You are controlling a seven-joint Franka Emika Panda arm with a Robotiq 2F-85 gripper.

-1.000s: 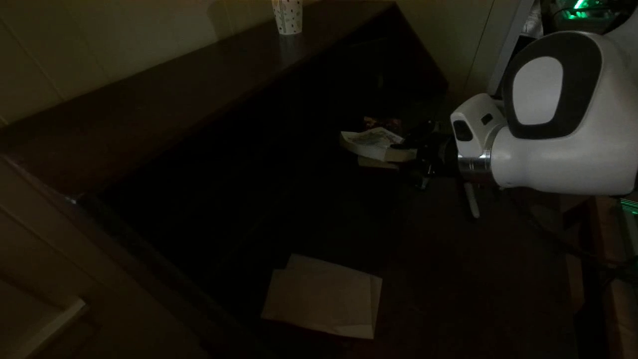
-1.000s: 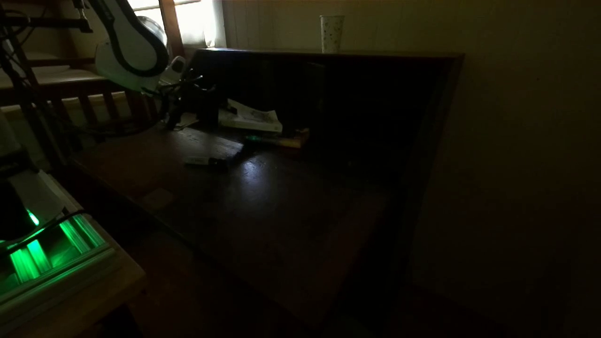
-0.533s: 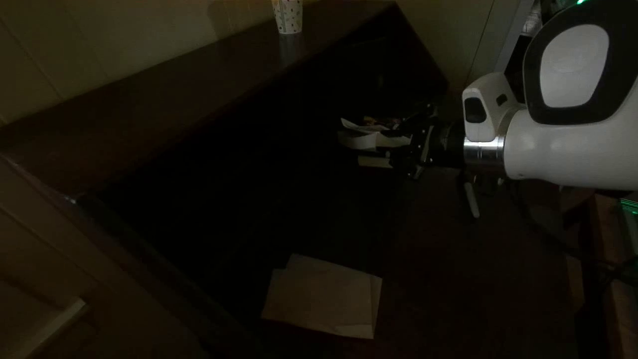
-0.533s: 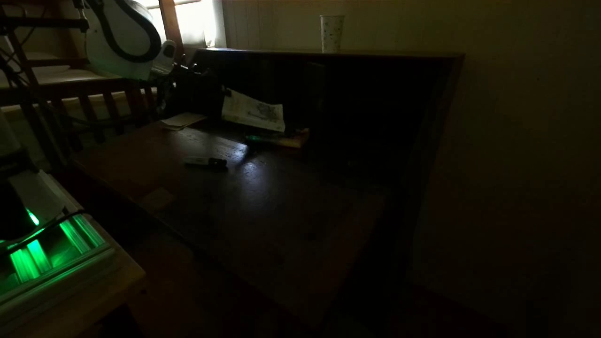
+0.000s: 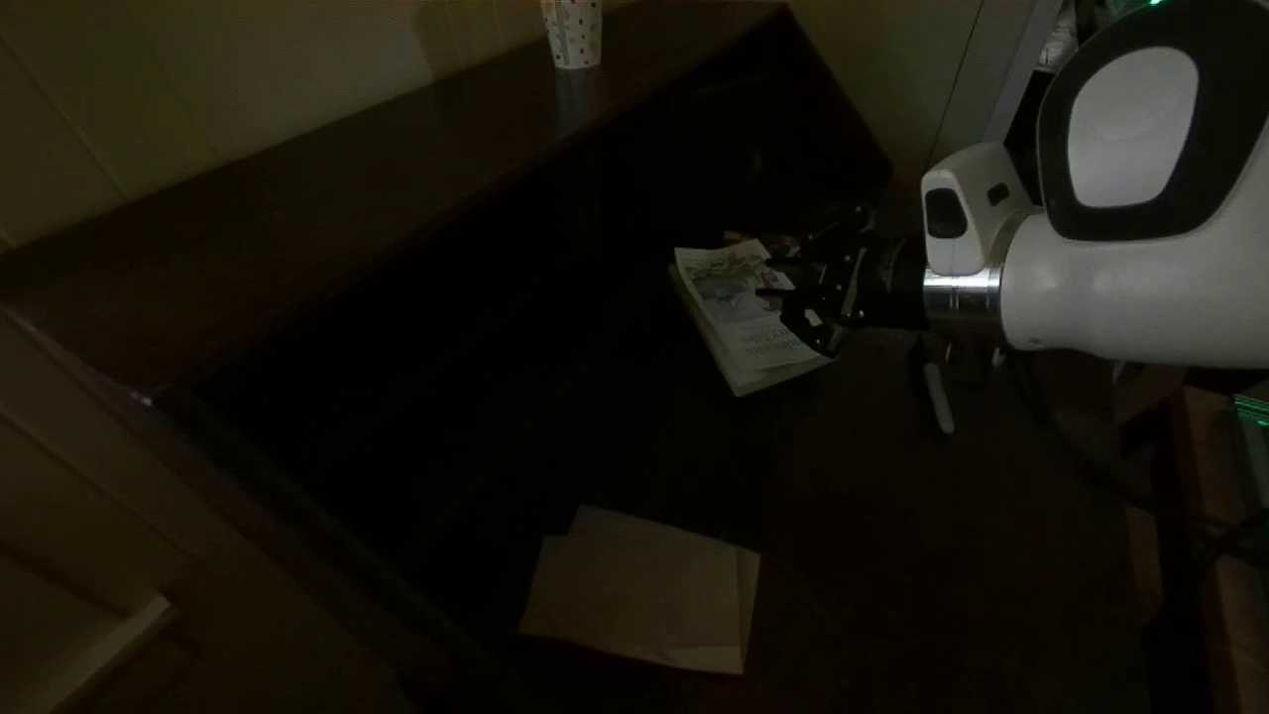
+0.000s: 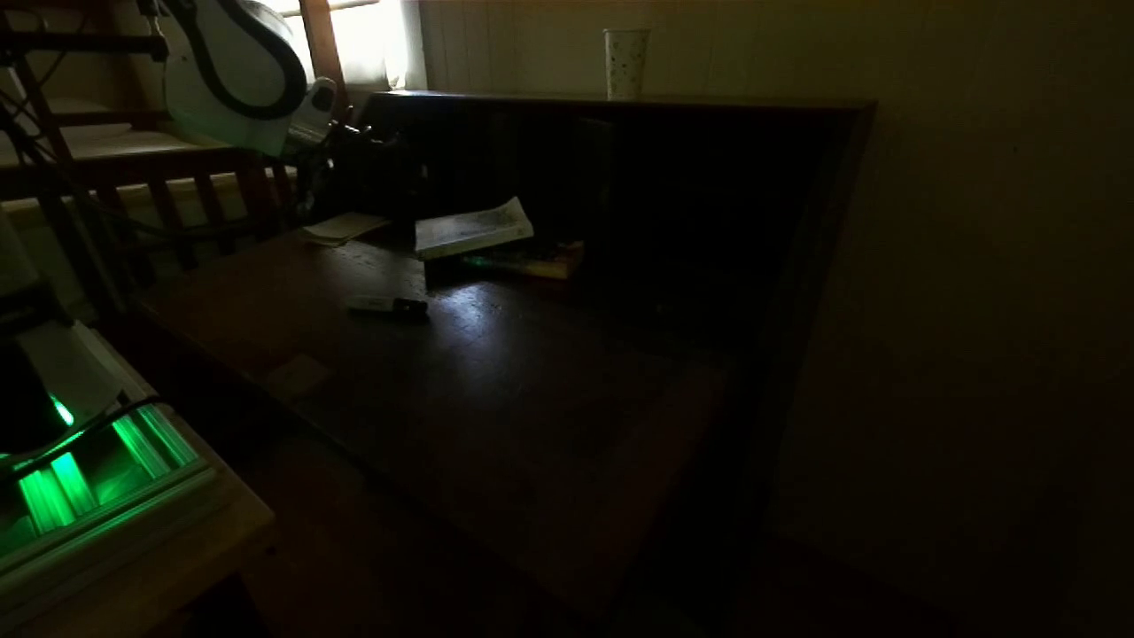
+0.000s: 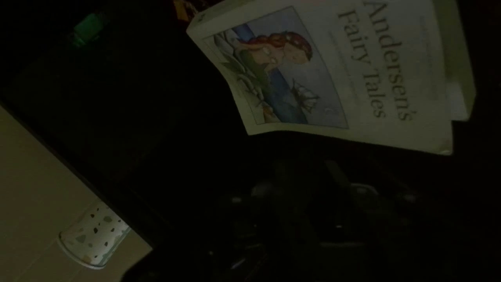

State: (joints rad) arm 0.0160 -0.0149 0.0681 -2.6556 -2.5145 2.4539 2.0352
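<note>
Desk [image 6: 532, 390]: "Andersen's Fairy Tales" book [image 7: 340, 74].

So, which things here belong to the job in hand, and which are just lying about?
Seemingly in the job:
Andersen's Fairy Tales book
gripper, right at that book; grip unclear

Apparently just lying about:
patterned cup, standing on the ledge
marker
pale papers
likely second book, partly hidden

This looks like a home: a fairy-tale book [image 7: 332, 74] just ahead of the end effector [image 5: 765, 278], a wooden desk [image 6: 549, 390] below it, and beyond it, in an exterior view, a panelled wall [image 6: 496, 44], a bright window [image 6: 368, 49] and a bed-like slatted railing [image 6: 177, 164].
</note>
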